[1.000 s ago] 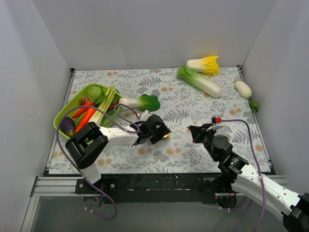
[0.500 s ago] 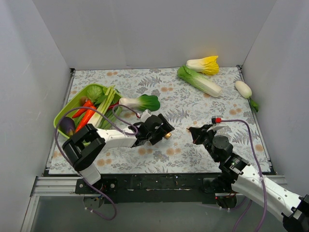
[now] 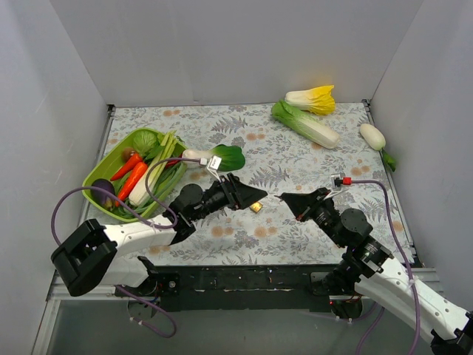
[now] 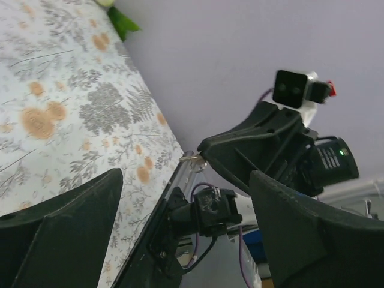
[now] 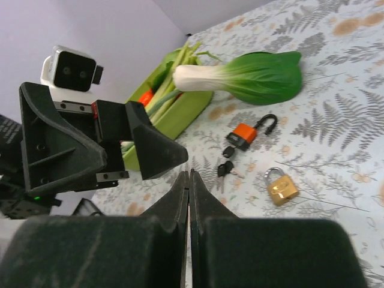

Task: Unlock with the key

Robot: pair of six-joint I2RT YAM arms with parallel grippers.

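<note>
Presently, the padlock (image 3: 256, 208) is seen lying flat on the surface (image 3: 310, 159), below the tips of the left end effector (image 3: 246, 191). The left end effector is held wide open and nothing is gripped by it. The right end effector is fully closed, its fingers pressed together. A small silvery key (image 4: 194, 161) is pinched at its tip, as seen from the left wrist. The two end effectors are pointed toward each other above the surface, near but apart.

The padlock is a small brass-coloured block with a bright metal shackle. An orange padlock (image 5: 245, 134) with a black shackle is laid near it, with black-headed keys (image 5: 225, 163) just beside that one. Both end effectors are made of matte black angular plastic.

The surface is covered by a pale cloth printed with grey ferns and orange flowers. A green tray (image 3: 90, 185) holding carrots, greens and an eggplant is placed at the left. A bok choy (image 3: 222, 157) is laid beside the tray. A cabbage (image 3: 304, 123), a yellow-leafed cabbage (image 3: 312, 98) and a white radish (image 3: 373, 137) are found at the far right. The surface is enclosed on three sides by plain pale walls (image 3: 222, 52).
</note>
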